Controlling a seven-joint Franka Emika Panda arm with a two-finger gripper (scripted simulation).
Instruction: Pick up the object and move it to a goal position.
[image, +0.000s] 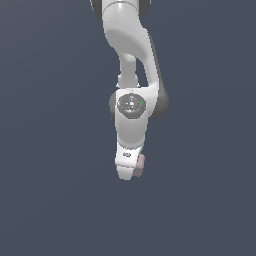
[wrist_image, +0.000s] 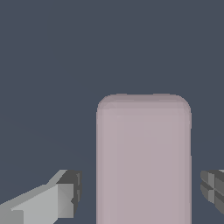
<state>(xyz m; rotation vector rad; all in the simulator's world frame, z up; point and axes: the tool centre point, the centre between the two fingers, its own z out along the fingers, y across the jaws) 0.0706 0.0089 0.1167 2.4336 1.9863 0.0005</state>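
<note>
Wrist view shows the object (wrist_image: 143, 159), a pale pinkish-grey block with rounded edges, standing between my two fingers (wrist_image: 65, 197), with a clear gap of dark background on each side, so my pincer (wrist_image: 140, 192) is open around it and not touching it. In the exterior view the object (image: 139, 165) peeks out just beside the white tip of my pincer (image: 129, 170), on the exterior view's right of it, low under my arm (image: 131, 60). To do this step well, I judge I should centre myself so both gaps by the block match, then close evenly on its flat sides, and lift only once both pads bear on it. No goal marker is visible.
</note>
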